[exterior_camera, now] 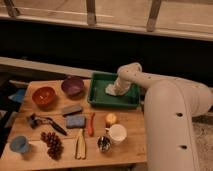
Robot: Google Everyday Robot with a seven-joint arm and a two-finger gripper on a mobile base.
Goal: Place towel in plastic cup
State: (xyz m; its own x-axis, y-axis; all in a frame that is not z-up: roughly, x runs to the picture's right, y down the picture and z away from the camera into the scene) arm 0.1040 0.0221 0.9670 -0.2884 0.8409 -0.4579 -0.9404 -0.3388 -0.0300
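Although the gripper (115,90) is closed on the towel (109,90) in the far green tray (115,103), we judge lifting and carrying undone: the plastic cup (20,144) stands well apart, near left.

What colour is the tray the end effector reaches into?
Green, camera view. The end effector sits at the towel inside the tray.
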